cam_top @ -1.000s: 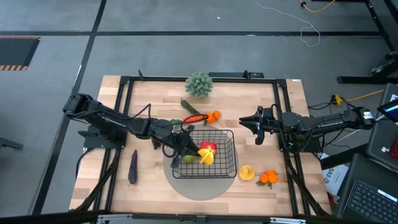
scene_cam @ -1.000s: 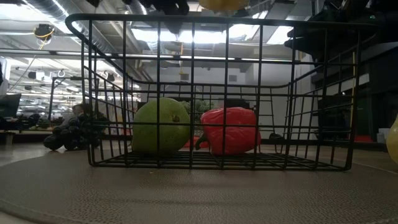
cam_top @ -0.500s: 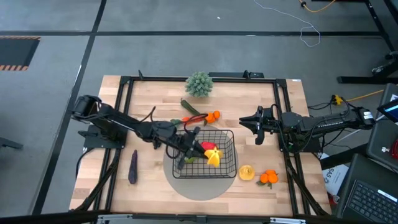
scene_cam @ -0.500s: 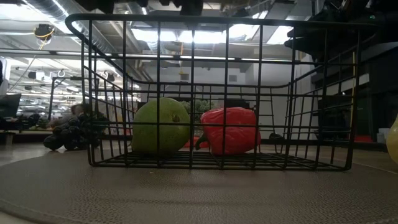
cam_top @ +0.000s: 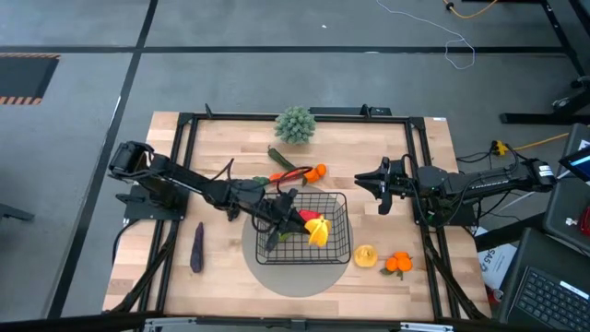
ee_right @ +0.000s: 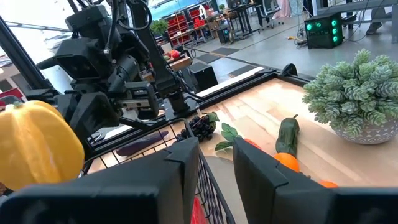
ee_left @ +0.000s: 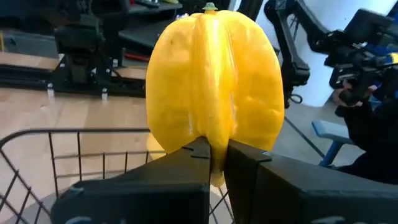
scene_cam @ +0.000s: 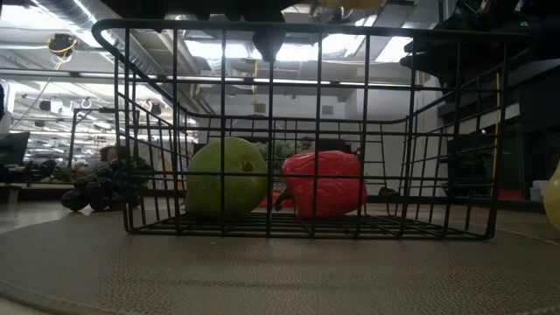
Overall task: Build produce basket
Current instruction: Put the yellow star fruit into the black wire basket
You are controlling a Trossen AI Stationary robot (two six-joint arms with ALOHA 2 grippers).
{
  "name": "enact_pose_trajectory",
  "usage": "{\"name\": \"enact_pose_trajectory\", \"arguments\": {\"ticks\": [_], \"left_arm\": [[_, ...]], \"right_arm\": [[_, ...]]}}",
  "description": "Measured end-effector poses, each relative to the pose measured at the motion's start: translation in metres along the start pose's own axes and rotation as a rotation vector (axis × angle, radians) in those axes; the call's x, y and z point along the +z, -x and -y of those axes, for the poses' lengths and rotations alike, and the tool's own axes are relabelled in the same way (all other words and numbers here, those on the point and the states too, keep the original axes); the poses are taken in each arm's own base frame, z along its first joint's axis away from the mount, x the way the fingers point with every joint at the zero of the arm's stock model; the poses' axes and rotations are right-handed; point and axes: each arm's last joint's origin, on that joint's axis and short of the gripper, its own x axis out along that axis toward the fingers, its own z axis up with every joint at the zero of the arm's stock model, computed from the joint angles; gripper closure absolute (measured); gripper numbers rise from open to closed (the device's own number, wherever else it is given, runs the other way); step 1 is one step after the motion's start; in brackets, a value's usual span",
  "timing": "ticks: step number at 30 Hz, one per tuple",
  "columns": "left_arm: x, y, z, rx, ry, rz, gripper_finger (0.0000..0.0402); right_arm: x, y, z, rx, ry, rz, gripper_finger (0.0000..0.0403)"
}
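- Your left gripper (cam_top: 306,224) reaches out low over the basket (cam_top: 339,247), clenched on a yellow star fruit held above the basket's inside
- Your right gripper (cam_top: 359,181) waits right of the basket, off the table, jaws parted, grasping nothing
- No writing readable
- In the basket: one green pear (scene_cam: 227,178), one red pepper (scene_cam: 324,183)
- Outside it: one grape bunch (scene_cam: 103,185), one eggplant (cam_top: 197,248), one cucumber (ee_right: 287,134)

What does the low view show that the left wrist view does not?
Only the low view shows the round green pear, the red pepper and the dark grapes outside the mesh. Only the left wrist view shows the left end effector shut on a ribbed yellow star fruit. Both show the black wire-mesh basket.
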Motion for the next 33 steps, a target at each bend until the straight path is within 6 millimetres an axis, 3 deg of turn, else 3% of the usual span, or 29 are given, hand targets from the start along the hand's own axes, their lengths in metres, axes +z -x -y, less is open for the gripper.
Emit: {"name": "enact_pose_trajectory", "arguments": {"ticks": [5,12,25,33], "left_arm": [[0.001,-0.003,0.000,0.018,0.006,-0.069,0.0394],[0.025,-0.014,0.002,0.149,-0.053,-0.301,0.0394],[0.032,-0.016,0.009,0.130,-0.105,-0.303,0.0394],[0.029,-0.017,0.017,0.111,-0.051,-0.307,0.0368]], "right_arm": [[0.000,0.000,0.000,0.000,-0.001,0.000,0.0306],[0.000,0.000,0.000,0.000,0.000,0.000,0.0306],[0.000,0.000,0.000,0.000,0.000,0.000,0.0306],[0.000,0.000,0.000,0.000,0.002,-0.001,0.0306]]}}
